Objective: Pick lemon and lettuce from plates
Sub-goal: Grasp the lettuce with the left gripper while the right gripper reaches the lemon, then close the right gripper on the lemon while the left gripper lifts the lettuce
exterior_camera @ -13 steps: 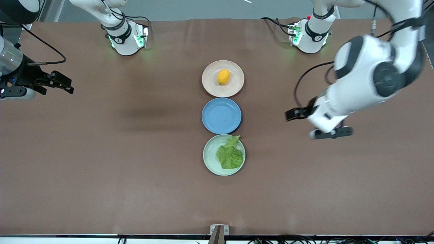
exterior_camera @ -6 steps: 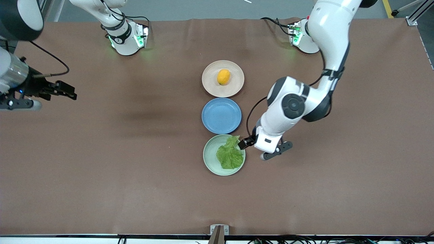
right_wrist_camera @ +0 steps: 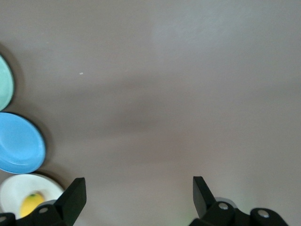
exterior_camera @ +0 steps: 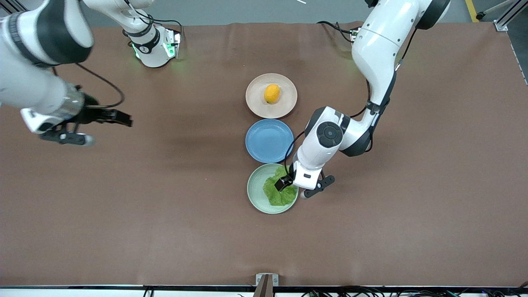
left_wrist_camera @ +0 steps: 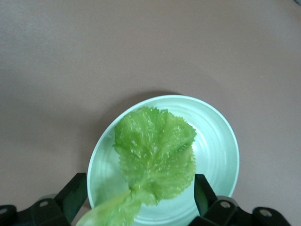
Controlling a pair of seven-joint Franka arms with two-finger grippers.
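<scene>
Two white Franka arms with black joints and dark two-finger hands

Both arms have glossy white rounded shells broken by black bands and round black joint caps, the cap on the left arm showing a small grey centre; the bases are white with black collars and glow green at their sides; thin black cables loop loosely along each forearm to the wrist; the left gripper has a white body with a dark slot marking and black fingers that are flat, angular and matt, fixed with small silvery screws; the right gripper has a metallic grey wrist cuff and matching black fingers
</scene>
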